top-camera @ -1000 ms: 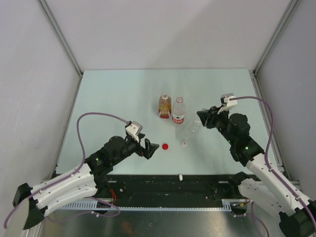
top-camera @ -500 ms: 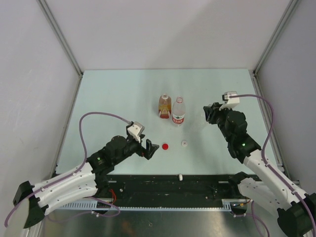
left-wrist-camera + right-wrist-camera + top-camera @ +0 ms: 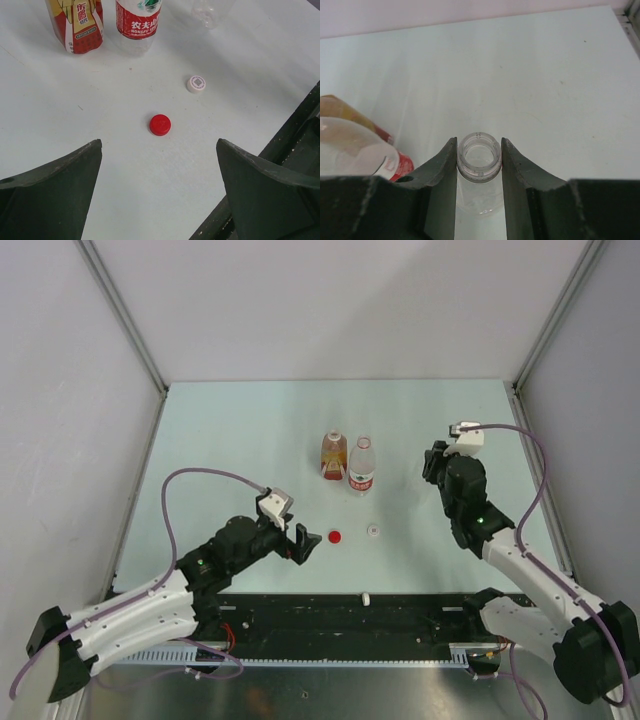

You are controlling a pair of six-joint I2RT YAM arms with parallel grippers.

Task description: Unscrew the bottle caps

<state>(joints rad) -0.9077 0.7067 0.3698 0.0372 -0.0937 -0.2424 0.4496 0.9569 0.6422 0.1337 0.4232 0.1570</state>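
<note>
The right tool (image 3: 479, 145) is clenched on the neck of the clear bottle (image 3: 480, 197), one finger on each side, with the bottle's open mouth facing the wrist camera. To the left of this tool, close by, the amber bottle (image 3: 334, 455) and the labelled bottle (image 3: 361, 468) stand upright side by side. The left tool (image 3: 158, 145) is released, its fingers spread wide and low over the tabletop (image 3: 230, 440). Just ahead of it, centred between the fingers, lies the red cap (image 3: 160, 124). Farther ahead and to the right lies a white cap (image 3: 196, 84), apart from the red one. The tabletop is a plain, pale, green-tinted matte surface. White wall panels (image 3: 330, 300) enclose it on three sides, with metal posts (image 3: 120, 315) running up from the rear corners.
</note>
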